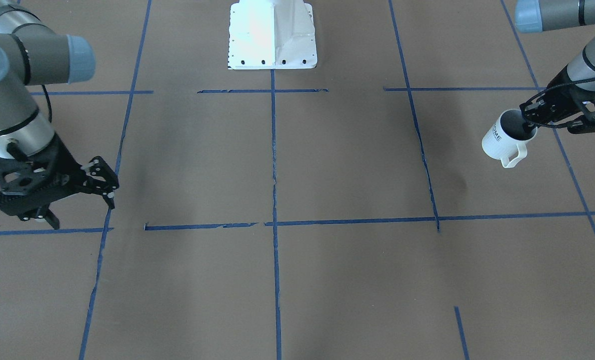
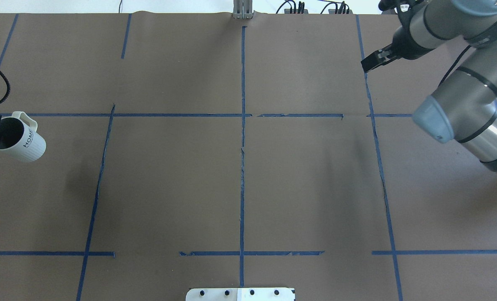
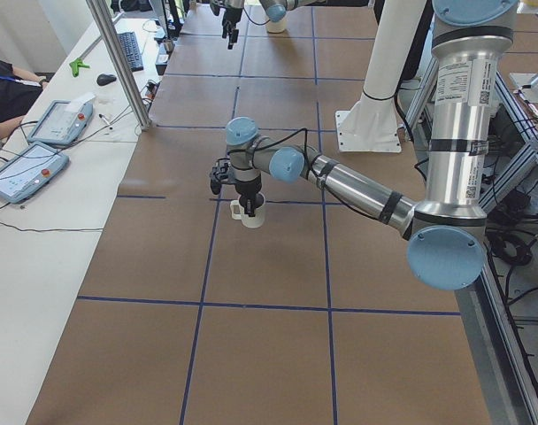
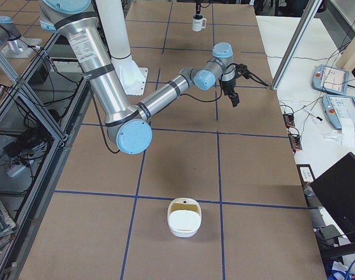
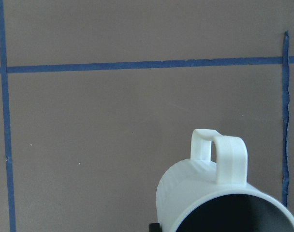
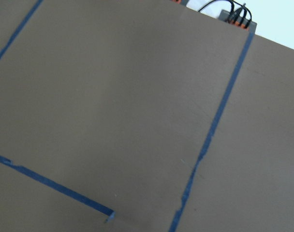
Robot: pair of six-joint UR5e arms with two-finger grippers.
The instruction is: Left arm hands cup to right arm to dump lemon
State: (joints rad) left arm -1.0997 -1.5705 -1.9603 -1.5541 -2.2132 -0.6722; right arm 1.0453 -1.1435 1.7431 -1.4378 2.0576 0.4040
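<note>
1. The cup [image 2: 21, 144] hung tilted above the tabletop [image 2: 169, 175], at 9 o'clock in the overhead view, with its handle toward 12 o'clock.
2. The left claw [image 1: 530, 126] was closed on the rim of the cup.
3. The right claw [image 1: 83, 212] was spread wide and held nothing, at 2 o'clock, well apart from the cup.

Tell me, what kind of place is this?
Probably a robot lab: the left arm and right arm stand at a table gridded with blue tape, with control tablets beside it.
</note>
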